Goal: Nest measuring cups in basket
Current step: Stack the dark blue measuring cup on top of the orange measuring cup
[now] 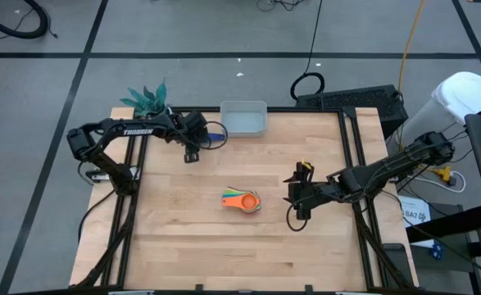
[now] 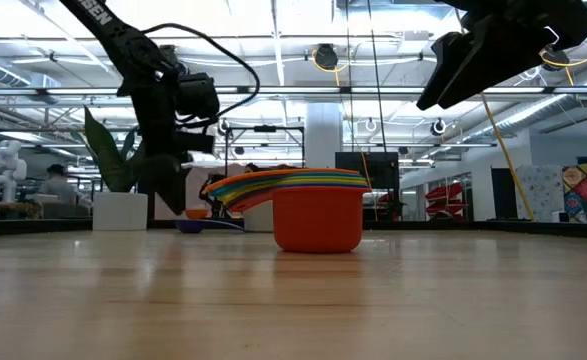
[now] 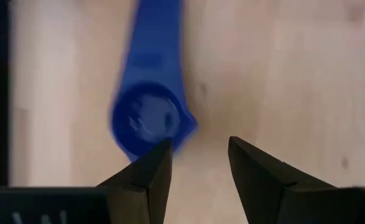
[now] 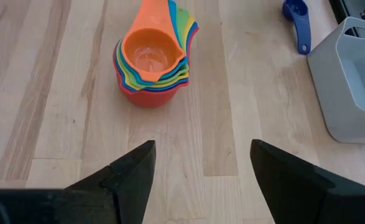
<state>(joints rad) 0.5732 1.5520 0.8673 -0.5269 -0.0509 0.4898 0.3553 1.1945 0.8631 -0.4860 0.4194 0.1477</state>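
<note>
So the stack of nested plastic measuring cups (image 1: 242,200) sat pretty much in the middle of the pale wooden worktop (image 1: 240,246), red one on the outside at the bottom and the orange one (image 4: 148,55) topmost, with yellow, green and blue rims peeking out between, handles fanned out to one side. One cup was off on its own: the small dark blue plastic measuring cup (image 3: 148,118) was lying on the wood at the far left, just beside the pale grey-blue rectangular plastic basket (image 1: 244,118), which sat at the far edge of the worktop and looked like it had nothing in it. The left gripper (image 1: 192,152) was right over that blue cup, jaws partly spread, with the cup bowl sitting just off one fingertip and not between them, so it wasn't pinching anything as far as I could see. The right gripper (image 1: 297,195) hung above the worktop just right of the stack, jaws spread wide and holding nothing, pointing at the stack. A white pot with a teal plant (image 1: 146,99) stood at the far left corner, near the left arm.
</note>
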